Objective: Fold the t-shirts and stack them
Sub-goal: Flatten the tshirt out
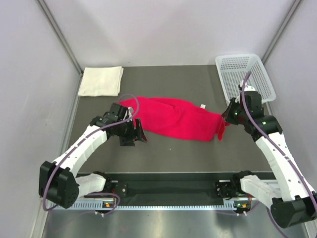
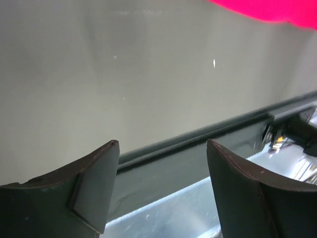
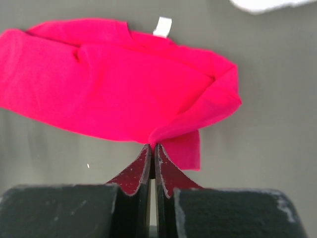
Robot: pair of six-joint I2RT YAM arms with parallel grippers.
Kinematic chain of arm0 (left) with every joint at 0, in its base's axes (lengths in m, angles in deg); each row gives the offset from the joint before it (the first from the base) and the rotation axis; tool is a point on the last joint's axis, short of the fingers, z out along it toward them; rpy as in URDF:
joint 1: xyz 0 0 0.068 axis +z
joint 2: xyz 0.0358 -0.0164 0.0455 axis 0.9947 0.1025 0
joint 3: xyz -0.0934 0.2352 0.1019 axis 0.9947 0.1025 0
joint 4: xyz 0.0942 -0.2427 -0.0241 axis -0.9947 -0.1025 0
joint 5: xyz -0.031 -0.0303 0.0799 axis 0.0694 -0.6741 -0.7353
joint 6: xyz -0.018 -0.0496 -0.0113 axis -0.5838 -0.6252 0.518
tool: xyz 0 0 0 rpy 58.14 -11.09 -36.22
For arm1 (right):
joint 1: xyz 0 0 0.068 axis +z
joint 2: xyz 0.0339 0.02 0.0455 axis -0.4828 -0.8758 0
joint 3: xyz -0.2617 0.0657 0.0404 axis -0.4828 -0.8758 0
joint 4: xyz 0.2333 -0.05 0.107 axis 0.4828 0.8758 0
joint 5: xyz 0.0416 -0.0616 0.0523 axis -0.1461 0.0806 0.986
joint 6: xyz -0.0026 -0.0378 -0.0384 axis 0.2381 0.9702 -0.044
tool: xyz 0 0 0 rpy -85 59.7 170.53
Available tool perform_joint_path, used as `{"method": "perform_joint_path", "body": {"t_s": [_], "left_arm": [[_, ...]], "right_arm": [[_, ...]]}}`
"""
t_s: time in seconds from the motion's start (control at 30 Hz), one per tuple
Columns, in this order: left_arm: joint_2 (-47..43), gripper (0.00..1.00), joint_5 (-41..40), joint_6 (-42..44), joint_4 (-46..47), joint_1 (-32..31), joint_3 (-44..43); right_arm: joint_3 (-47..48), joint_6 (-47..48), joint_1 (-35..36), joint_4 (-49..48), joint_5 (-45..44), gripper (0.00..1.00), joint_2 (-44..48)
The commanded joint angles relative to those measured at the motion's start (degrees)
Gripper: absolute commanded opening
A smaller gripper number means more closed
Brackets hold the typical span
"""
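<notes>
The red t-shirt (image 1: 173, 118) is lying bunched up mid-frame, its white tag (image 3: 162, 26) too blurry to read. The right pincer (image 3: 153, 147) is pinching its edge; the left pincer (image 2: 163, 144) is standing apart.

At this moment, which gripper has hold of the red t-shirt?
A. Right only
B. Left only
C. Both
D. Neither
A: the right gripper is pinched shut on an edge of the red t-shirt, while the left gripper stands open and empty beside it.
</notes>
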State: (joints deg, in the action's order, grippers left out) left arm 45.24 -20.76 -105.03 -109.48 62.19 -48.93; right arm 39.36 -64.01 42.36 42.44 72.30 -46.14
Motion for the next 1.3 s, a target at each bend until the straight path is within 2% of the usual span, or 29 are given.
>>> {"method": "perform_joint_path", "body": {"t_s": [0.0, 0.07, 0.17, 0.3, 0.37, 0.43, 0.57, 0.77, 0.87, 0.9, 0.93, 0.97, 1.13, 1.23, 1.27], "left_arm": [[0.4, 0.76, -0.9, -6.8, 18.2, 0.0, 4.1], [4.7, 0.73, -5.8, -6.4, 22.4, 0.7, 4.8], [9.6, 0.72, -5.9, -6.2, 24.5, 1.8, 2.4], [18.0, 0.69, -10.8, -5.7, 23.7, 2.3, -2.2], [20.0, 0.62, -13.0, -6.4, 23.4, 3.4, -3.4], [22.7, 0.60, -13.9, -7.4, 24.4, 4.0, -4.3], [28.0, 0.61, -18.9, -7.3, 23.9, 4.1, -8.0], [36.0, 0.63, -18.3, -7.1, 23.0, 4.1, -12.6], [38.5, 0.53, -18.7, -6.0, 23.0, 4.1, -14.3], [38.9, 0.46, -19.0, -5.6, 21.9, 4.2, -15.9], [39.2, 0.18, -20.6, -5.1, 20.3, 4.2, -16.3], [38.8, 0.00, -21.1, -4.4, 19.8, 4.2, -16.7], [32.1, 0.00, -21.7, -2.2, 14.7, 3.9, -16.6], [23.8, 0.00, -22.0, -0.3, 10.4, 3.7, -15.3], [18.2, 0.00, -22.0, 0.4, 7.1, 3.7, -14.7]], "right_arm": [[6.0, 2.1, -1.3, -3.2, -0.5, 0.00, -0.3], [6.3, 2.6, -1.4, -3.3, 0.2, 0.00, -0.4], [6.2, 2.6, -1.5, -3.3, 0.7, 0.00, -0.4], [5.6, 2.4, -1.9, -3.0, 1.3, 0.00, 0.5], [5.4, 2.3, -1.8, -3.0, 1.8, 0.00, 0.6], [4.9, 1.9, -1.9, -3.4, 2.0, 0.00, 0.9], [4.2, 1.6, -2.1, -3.8, 2.2, 0.00, 1.0], [4.3, 1.8, -2.5, -4.8, 2.2, 0.00, 0.4], [4.9, 1.6, -2.8, -4.9, 2.2, 0.00, -0.2], [4.9, 1.6, -2.9, -4.8, 2.2, 0.00, -0.3], [5.3, 1.7, -2.9, -4.6, 2.2, 0.00, -0.3], [5.4, 1.6, -3.0, -4.5, 2.2, 0.00, -0.3], [4.9, 2.4, -3.2, -4.1, 1.1, 0.00, 0.6], [6.2, 4.1, -3.7, -3.6, -2.0, 0.00, 1.8], [6.8, 4.6, -4.1, -3.3, -2.9, 0.00, 3.0]]}}
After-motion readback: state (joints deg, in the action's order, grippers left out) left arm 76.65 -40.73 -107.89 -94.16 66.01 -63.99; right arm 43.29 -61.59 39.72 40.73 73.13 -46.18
